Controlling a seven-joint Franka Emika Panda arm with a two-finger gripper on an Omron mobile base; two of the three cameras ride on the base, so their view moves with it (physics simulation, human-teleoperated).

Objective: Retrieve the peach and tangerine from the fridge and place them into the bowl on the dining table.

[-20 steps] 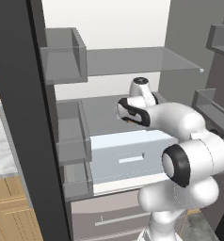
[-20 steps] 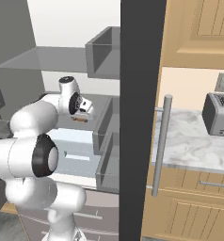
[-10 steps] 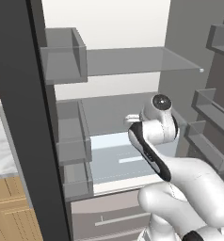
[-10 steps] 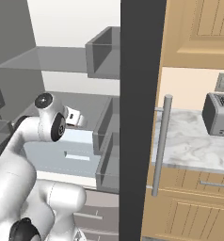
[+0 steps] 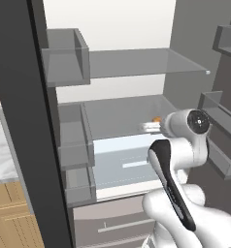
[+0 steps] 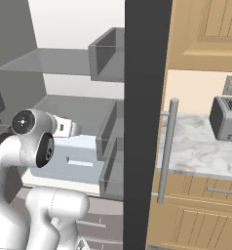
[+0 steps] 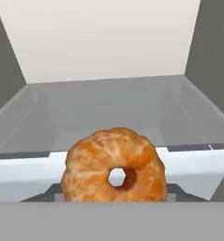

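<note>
Moved since the earlier frames: wrist joint, now swung further right above the drawer [image 5: 122, 160], elbow dropped low in front of it. No shift of the drawer or the rest of the fridge [image 5: 20, 121].

Gripper [image 5: 154, 125] poised just above the drawer's front right edge, pointing into the compartment. Fingers hidden, so cannot tell how far apart they are or whether anything is gripped. Tangerine [image 7: 115, 165] seen very close and centred in the hand view, in front of the drawer's pale front; orange speck at the gripper tip in the left base view. Judged probably between the jaws, not confirmed.

Progress, as judged: early.
- Done: fridge doors open, tangerine reached.
- Left: confirm hold, withdraw above the drawer, carry to the bowl on the dining table, release.
- Then: return for the peach and repeat.

Caution: keep clear of the door bins beside the drawer when withdrawing.
</note>
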